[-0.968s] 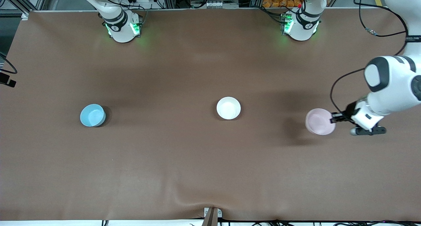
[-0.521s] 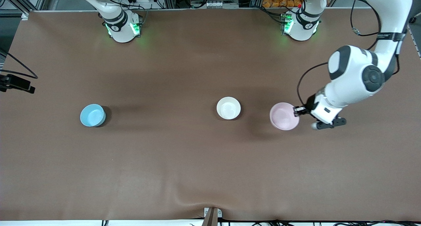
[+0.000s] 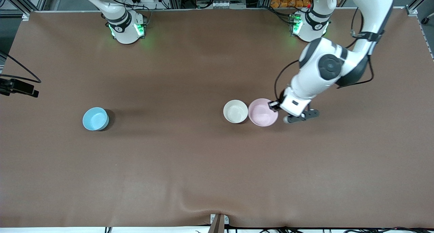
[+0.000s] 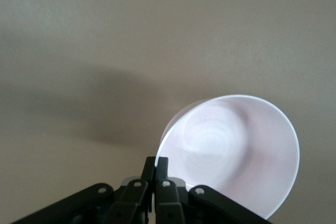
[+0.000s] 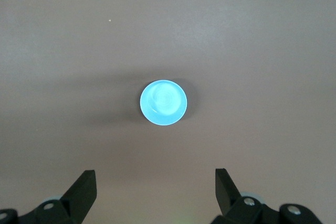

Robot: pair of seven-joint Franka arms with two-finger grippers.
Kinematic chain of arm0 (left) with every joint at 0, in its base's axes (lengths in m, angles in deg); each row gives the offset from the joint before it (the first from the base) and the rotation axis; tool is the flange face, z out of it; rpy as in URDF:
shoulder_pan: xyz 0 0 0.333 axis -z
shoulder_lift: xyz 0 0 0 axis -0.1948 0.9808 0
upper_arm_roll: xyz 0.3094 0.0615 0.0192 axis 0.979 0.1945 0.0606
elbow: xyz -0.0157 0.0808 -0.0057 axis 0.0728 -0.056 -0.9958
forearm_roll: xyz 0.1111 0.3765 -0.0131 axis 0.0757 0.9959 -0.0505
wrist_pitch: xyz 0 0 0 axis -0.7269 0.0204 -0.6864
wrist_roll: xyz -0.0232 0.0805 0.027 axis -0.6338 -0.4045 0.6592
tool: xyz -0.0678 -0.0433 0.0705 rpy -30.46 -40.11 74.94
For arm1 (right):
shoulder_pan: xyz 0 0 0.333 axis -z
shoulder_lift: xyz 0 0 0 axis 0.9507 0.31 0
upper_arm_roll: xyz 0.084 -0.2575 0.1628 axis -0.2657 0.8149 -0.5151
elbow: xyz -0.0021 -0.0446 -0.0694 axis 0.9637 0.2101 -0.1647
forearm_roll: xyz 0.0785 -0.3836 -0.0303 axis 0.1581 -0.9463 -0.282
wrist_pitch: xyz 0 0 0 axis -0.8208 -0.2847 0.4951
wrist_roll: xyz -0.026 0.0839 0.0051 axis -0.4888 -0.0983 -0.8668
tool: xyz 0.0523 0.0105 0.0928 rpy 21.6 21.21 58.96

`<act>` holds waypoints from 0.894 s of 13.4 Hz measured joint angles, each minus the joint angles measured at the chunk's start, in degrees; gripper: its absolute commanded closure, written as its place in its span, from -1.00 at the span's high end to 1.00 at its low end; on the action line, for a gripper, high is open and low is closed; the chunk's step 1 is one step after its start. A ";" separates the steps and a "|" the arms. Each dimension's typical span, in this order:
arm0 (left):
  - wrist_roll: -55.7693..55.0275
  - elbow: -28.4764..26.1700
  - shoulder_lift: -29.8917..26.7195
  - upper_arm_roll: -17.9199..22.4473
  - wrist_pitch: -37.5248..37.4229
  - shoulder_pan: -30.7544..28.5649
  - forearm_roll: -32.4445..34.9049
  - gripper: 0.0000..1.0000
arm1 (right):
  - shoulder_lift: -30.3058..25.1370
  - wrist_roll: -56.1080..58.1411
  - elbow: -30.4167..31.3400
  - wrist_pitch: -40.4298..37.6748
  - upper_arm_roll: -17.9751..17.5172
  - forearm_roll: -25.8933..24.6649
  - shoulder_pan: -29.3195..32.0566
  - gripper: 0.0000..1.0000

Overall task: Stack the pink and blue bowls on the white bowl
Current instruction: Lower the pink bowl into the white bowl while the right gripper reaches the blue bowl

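My left gripper (image 3: pixel 274 104) is shut on the rim of the pale pink bowl (image 3: pixel 262 112) and holds it upright, right beside the white bowl (image 3: pixel 235 111), toward the left arm's end of the table. In the left wrist view the fingers (image 4: pixel 156 163) pinch the pink bowl's (image 4: pixel 236 156) rim. The white bowl stands at the table's middle. The blue bowl (image 3: pixel 95 118) stands alone toward the right arm's end. My right gripper (image 5: pixel 155 182) is open and empty, high over the blue bowl (image 5: pixel 163 103); its fingers show at the left edge of the front view.
The brown table cover (image 3: pixel 190 172) bears only the three bowls. The arm bases (image 3: pixel 125 27) stand along its edge farthest from the front camera. My right gripper with a cable (image 3: pixel 18 87) shows at the right arm's end.
My left gripper has carried the pink bowl from the left arm's end of the table toward the middle, up beside the white bowl. The blue and white bowls have not moved.
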 measured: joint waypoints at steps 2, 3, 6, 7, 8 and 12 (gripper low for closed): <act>-3.79 -0.11 0.99 -0.01 1.10 2.58 0.26 -1.00 | 1.45 0.00 0.30 0.24 -0.01 0.08 0.00 1.00; -5.68 -0.17 1.61 0.00 2.02 3.93 0.29 -1.00 | 2.63 0.00 0.36 1.00 0.00 0.21 0.01 1.00; -9.02 -0.40 3.65 0.09 4.51 6.97 0.31 -1.00 | 7.24 0.00 0.54 4.67 -0.04 0.30 -0.10 1.00; -9.20 -0.49 4.27 0.17 4.80 7.64 0.52 -1.00 | 8.98 0.00 0.73 5.85 -0.04 0.30 -0.09 1.00; -9.47 -0.64 4.80 0.20 4.94 7.97 1.58 -1.00 | 10.45 0.00 1.44 7.48 0.04 0.29 -0.05 1.00; -15.19 -1.02 7.61 0.25 5.48 8.52 8.08 -1.00 | 12.50 0.02 9.85 16.40 0.59 0.24 1.18 1.00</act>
